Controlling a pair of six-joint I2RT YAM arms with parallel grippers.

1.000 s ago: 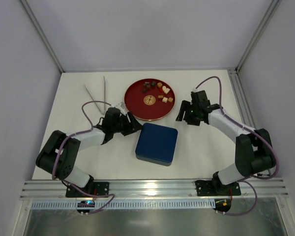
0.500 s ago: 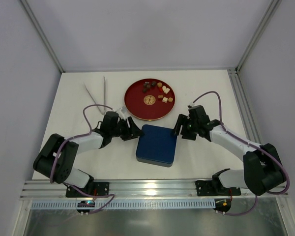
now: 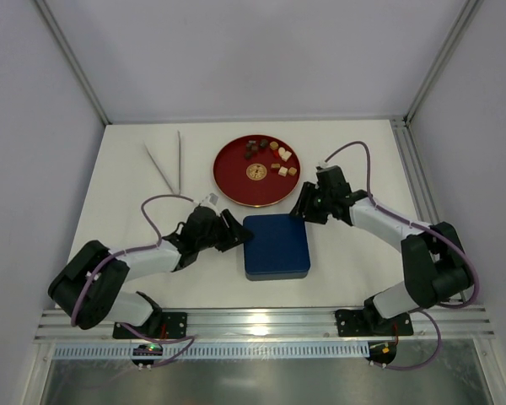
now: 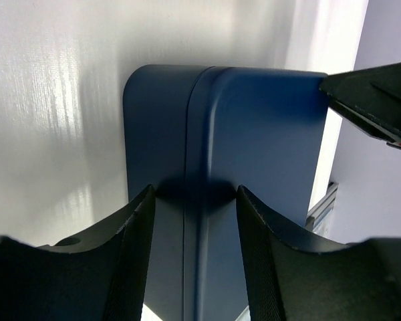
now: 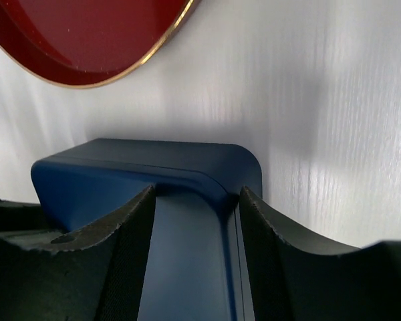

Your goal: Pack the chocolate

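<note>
Chocolate pieces [image 3: 284, 155] sit on a red plate [image 3: 236, 179].
Beside the plate, left gripper [image 3: 236, 237] and right gripper [image 3: 302, 207], fingers spread, straddle opposite sides of a blue box [image 3: 277, 249].

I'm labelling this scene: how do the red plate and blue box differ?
The plate is round, red and holds the chocolates; the box is square, navy, its inside hidden. The left gripper and right gripper flank the box; neither touches the plate. Both rest on the table.

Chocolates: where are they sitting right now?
In the top external view, the chocolates sit clustered on the far part of the red plate, just beyond the blue box.
</note>
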